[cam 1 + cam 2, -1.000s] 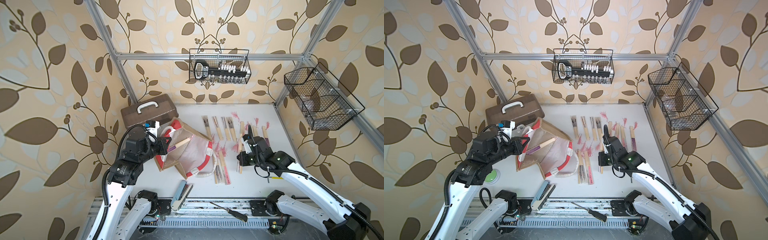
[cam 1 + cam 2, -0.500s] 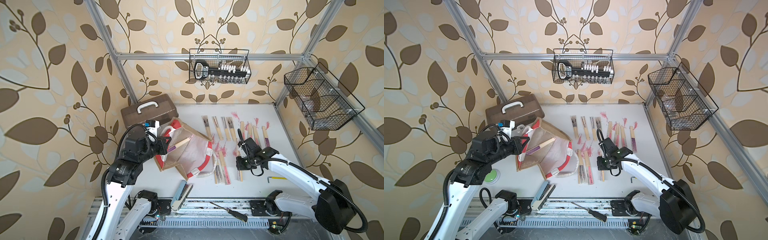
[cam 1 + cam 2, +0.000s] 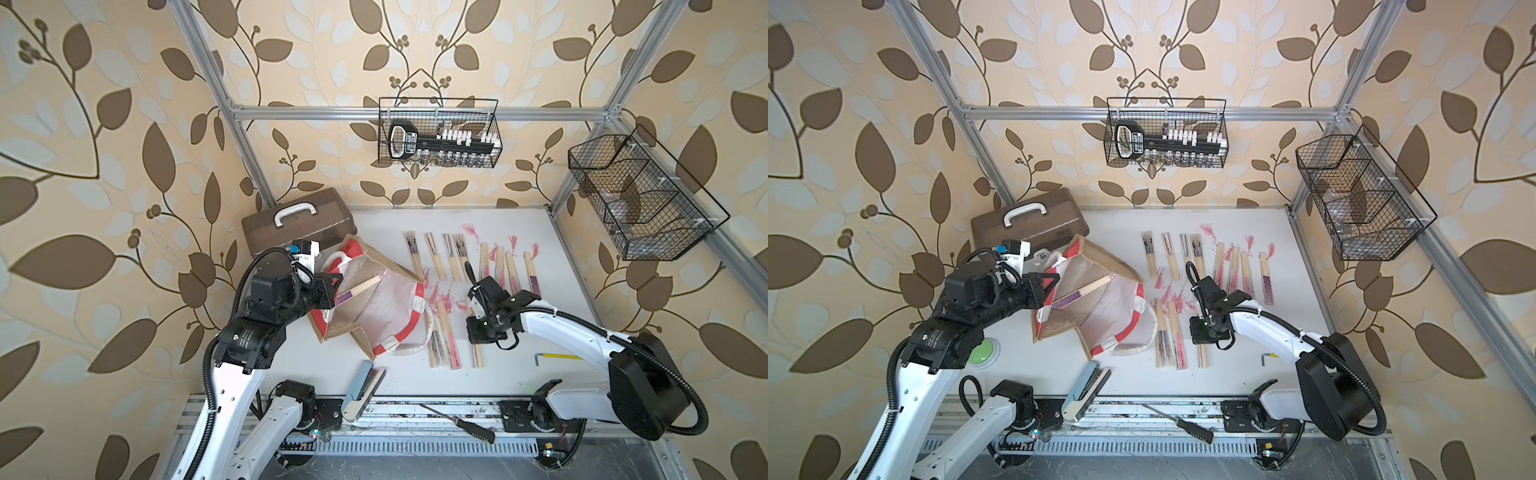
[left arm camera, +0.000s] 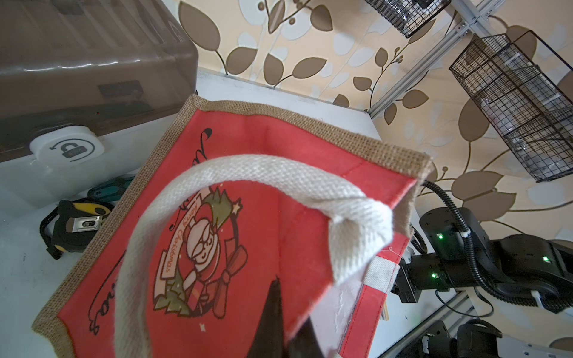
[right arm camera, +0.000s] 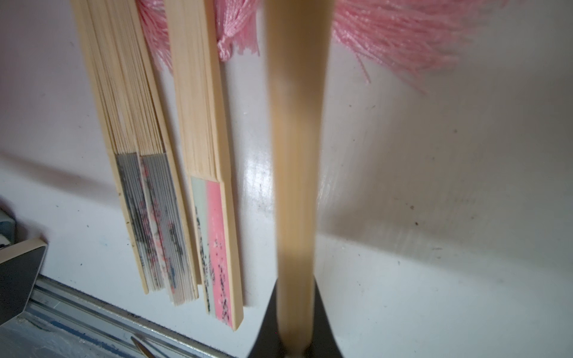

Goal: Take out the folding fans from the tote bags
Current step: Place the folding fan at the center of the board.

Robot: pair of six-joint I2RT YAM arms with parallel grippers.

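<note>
The tote bag (image 3: 374, 309) (image 3: 1100, 316) lies on its side, mouth open toward the front. One folding fan (image 3: 360, 286) (image 3: 1084, 290) with purple paper lies inside on the whitish lining. My left gripper (image 3: 334, 286) (image 4: 288, 328) is shut on the bag's red rim (image 4: 248, 186), beside the white handle (image 4: 257, 173). My right gripper (image 3: 478, 332) (image 5: 294, 341) is shut on a pale bamboo fan (image 5: 294, 155) (image 3: 477, 356), low over the table beside two fans (image 3: 444, 345) lying at the front. Several more fans (image 3: 436, 257) (image 3: 1237, 270) lie in rows behind.
A brown plastic case (image 3: 297, 220) stands behind the bag, with a tape measure (image 4: 77, 223) beside it. A light-blue stapler-like tool (image 3: 361, 388), a screwdriver (image 3: 461, 424) and a hex key (image 3: 552, 357) lie near the front edge. Wire baskets (image 3: 438, 139) (image 3: 640, 199) hang on the frame.
My right gripper has lowered its fan toward the table, next to the front group. The left gripper and the bag have not moved.
</note>
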